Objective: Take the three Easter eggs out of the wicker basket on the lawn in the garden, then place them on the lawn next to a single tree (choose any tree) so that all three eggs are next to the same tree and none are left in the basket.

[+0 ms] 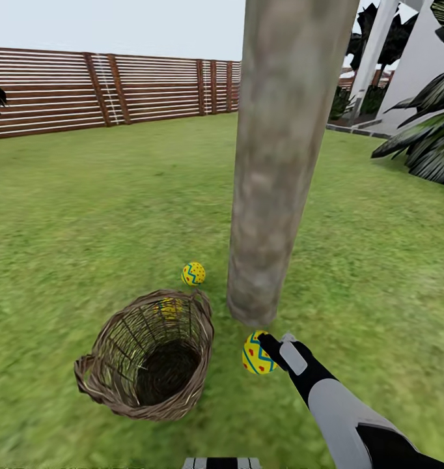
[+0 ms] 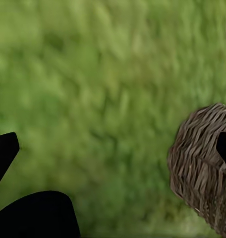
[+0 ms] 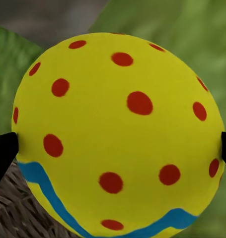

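Note:
The tree's pale trunk (image 1: pixel 280 163) rises from the lawn (image 1: pixel 85 215) just ahead. My right gripper (image 1: pixel 269 348) is shut on a yellow Easter egg (image 1: pixel 256 354) low beside the trunk's base. In the right wrist view this egg (image 3: pixel 117 99) sits between both fingertips (image 3: pixel 3 153). A second egg (image 1: pixel 193 273) lies on the grass left of the trunk. A yellow patch, the third egg (image 1: pixel 170 306), shows through the far weave of the wicker basket (image 1: pixel 147 355); I cannot tell if it is inside or behind. My left gripper (image 2: pixel 114 151) is open above grass beside the basket (image 2: pixel 202 163).
A brown slatted fence (image 1: pixel 105 91) closes the lawn at the back. Dark palm-like leaves (image 1: pixel 424 143) and white posts (image 1: pixel 375 52) stand at the right. Open grass spreads left of and behind the basket.

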{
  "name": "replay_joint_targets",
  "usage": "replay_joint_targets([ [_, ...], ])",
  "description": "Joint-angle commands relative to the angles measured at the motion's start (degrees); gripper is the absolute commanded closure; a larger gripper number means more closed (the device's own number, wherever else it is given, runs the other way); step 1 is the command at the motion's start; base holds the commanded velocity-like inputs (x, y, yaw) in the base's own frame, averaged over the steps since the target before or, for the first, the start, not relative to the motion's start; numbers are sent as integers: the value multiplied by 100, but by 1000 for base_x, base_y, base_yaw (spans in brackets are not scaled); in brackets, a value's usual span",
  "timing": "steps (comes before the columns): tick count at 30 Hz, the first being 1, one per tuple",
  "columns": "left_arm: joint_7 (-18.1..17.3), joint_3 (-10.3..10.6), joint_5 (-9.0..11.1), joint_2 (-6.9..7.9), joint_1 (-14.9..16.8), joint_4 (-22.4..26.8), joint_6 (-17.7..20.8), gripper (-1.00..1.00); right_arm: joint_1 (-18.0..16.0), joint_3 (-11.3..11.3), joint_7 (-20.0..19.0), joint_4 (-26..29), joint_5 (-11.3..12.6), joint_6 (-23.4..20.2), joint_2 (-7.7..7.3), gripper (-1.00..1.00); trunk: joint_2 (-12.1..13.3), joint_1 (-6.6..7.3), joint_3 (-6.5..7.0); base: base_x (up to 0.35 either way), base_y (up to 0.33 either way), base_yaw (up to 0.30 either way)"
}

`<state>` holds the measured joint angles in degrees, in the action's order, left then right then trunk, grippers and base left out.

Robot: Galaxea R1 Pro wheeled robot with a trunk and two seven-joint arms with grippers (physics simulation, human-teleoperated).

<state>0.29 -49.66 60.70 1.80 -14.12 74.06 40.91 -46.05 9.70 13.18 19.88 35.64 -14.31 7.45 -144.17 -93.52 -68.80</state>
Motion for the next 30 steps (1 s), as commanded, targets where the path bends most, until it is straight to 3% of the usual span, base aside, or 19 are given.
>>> replay_joint_targets([
  [1, -2, -5, 16, 2, -1, 3, 25, -100, 0, 5, 26, 16, 54, -20, 2, 100, -3, -2, -27, 0, 0, 0],
  [7, -18, -16, 10, 44, 4, 59, 30, -100, -43, 6, -43, 15, 55, -20, -5, 100, -11, -17, -160, 0, 0, 0],
  [15, -2, -27, 3, 92, -3, 696, 145, -100, -138, 4, -335, 14, 49, 200, 9, 100, -22, -38, -337, 0, 0, 0],
  [19, -3, -65, 7, 171, 12, 1168, 522, -100, -147, -2, -342, 15, 49, 311, 11, 100, -22, -38, -337, 0, 0, 0],
  [23, 32, -121, 52, 295, 56, 1203, 619, -100, -176, -3, -346, 9, 47, 332, 9, 100, -22, -38, -337, 0, 0, 0],
  [26, 69, -335, 53, 266, 64, 1168, 616, -100, -183, -1, -348, -1, 48, 470, 11, 100, -23, -40, -359, 0, 0, 0],
  [30, 58, -398, 91, 240, 67, 1075, 620, -100, -189, -3, -351, -3, 48, 627, -1, 100, -29, -51, -448, 0, 0, 0],
])
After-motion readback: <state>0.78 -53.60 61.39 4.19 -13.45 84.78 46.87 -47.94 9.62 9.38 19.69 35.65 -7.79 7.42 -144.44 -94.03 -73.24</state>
